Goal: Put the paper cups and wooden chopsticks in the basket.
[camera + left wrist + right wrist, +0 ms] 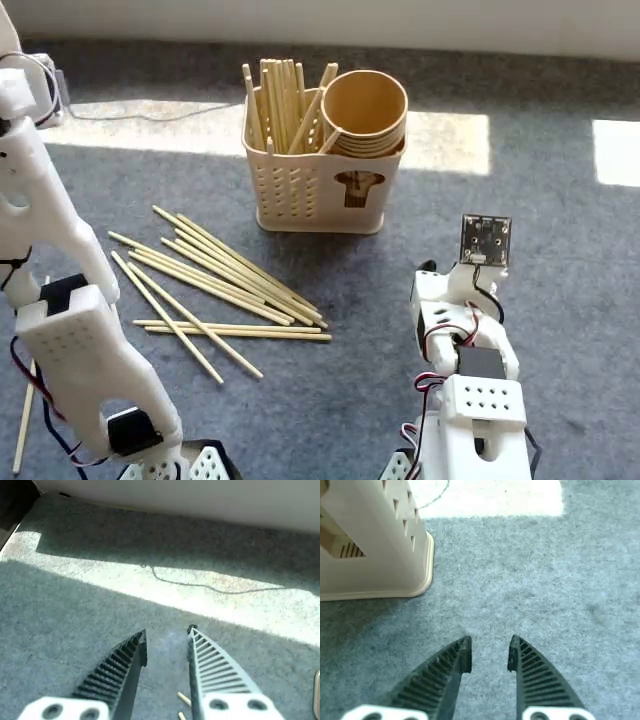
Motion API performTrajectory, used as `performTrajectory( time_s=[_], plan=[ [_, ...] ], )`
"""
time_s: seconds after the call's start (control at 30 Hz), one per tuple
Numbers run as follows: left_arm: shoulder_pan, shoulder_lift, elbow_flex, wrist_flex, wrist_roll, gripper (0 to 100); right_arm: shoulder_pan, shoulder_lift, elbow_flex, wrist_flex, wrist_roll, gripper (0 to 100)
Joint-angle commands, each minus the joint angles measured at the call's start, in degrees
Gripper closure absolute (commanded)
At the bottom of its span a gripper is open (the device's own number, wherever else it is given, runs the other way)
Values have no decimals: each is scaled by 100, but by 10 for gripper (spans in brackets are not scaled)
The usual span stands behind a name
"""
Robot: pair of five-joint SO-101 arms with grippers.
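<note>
While the paper cups [365,110] sit stacked in the basket [290,190] at upper centre beside standing chopsticks [280,100], the loose wooden chopsticks [220,285] lie left of centre on the carpet [560,300], yet to be collected. The left gripper [167,647] and right gripper [489,655] both gape, empty.

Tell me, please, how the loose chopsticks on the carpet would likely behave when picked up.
The chopsticks look thin and straight, so probably stiff and light. They lie crossed in a pile, so lifting one may disturb neighbours. The carpet likely stops them rolling far.
</note>
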Motion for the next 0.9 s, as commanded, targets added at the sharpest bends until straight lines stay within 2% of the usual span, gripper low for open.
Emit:
performTrajectory(
  time_s=[0.0,0.37,0.63,0.87],
  plan=[
    [-295,-813,787,18,-281,860,-31,-92,-13,-136,70,865],
    [-1376,-2457,4295,18,-2286,860,-31,-92,-13,-136,70,865],
    [-2185,-2686,5499,18,-3393,860,-31,-92,-13,-136,79,865],
    [-2246,-2668,6633,-53,-4176,860,-31,-84,-13,-136,79,865]
  ],
)
